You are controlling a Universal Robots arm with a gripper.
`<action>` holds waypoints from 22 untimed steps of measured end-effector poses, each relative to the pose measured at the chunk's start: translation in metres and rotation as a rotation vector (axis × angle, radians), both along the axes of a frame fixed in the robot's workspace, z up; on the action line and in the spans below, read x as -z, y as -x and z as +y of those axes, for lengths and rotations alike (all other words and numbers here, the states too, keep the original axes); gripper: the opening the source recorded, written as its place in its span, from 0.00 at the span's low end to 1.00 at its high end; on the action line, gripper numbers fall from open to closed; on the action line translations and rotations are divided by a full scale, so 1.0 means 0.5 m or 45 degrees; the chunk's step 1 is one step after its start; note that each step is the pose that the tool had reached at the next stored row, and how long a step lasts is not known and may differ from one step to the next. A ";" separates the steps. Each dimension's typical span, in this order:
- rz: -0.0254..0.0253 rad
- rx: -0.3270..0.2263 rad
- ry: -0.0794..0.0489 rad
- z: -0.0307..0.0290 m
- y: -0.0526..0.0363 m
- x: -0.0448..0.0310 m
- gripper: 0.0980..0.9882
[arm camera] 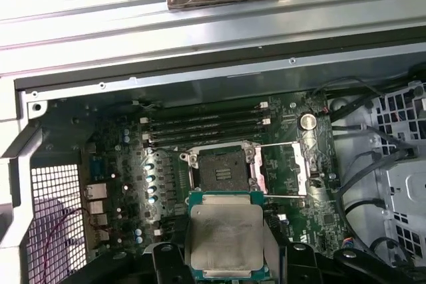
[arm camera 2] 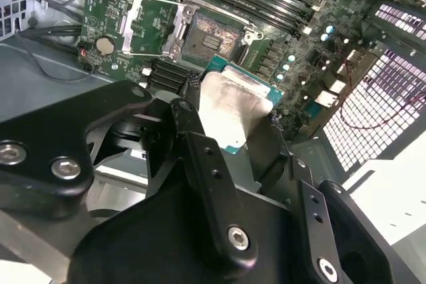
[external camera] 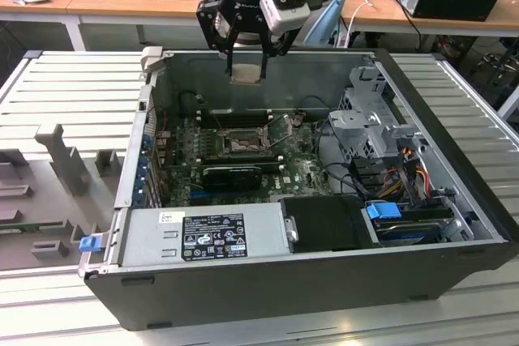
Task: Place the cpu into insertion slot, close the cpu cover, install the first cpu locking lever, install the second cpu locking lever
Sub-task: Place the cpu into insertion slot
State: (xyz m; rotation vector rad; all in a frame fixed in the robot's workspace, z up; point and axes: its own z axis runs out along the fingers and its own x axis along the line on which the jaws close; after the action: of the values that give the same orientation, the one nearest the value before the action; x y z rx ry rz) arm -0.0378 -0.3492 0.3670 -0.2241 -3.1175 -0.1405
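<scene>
My gripper (external camera: 246, 66) hangs above the board in the open computer case (external camera: 268, 285), shut on the cpu (external camera: 246, 70), a thin pale silver square on a green edge. In both wrist views the cpu (arm camera 2: 233, 108) (arm camera: 226, 234) sits flat between the black fingers (arm camera 2: 196, 151). The insertion slot (arm camera: 219, 169) (arm camera 2: 212, 36) (external camera: 241, 145) is a dark square socket on the green board, bare and below the chip. The cpu cover (arm camera: 283, 167) (arm camera 2: 150, 24) is swung open beside the socket, with thin wire levers standing free along it.
Long black memory slots (arm camera: 203, 124) run beside the socket, towards the case's back wall. A black card (external camera: 231, 176) lies in front of the socket. The power supply (external camera: 211, 237) fills the case's front, with a drive cage (external camera: 377, 119) and cables at the exterior view's right. Grey fixtures (external camera: 65, 160) stand outside at its left.
</scene>
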 end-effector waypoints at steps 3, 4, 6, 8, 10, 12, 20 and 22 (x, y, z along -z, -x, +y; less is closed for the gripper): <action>0.0000 0.036 0.000 0.000 0.000 0.000 0.48; -0.0001 0.053 0.000 0.000 0.000 0.001 0.48; 0.0000 0.076 0.000 0.000 0.000 0.001 0.48; 0.0000 0.087 0.000 0.000 0.000 0.001 0.48; -0.0001 0.101 0.001 0.000 0.000 0.001 0.48; -0.0001 0.117 0.001 0.000 0.000 0.001 0.48; -0.0001 0.177 0.002 0.000 0.000 0.001 0.48; 0.0000 0.190 0.002 0.000 0.000 0.001 0.48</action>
State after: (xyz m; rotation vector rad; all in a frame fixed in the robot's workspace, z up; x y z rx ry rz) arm -0.0378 -0.3492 0.3665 -0.4570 -3.0989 -0.1399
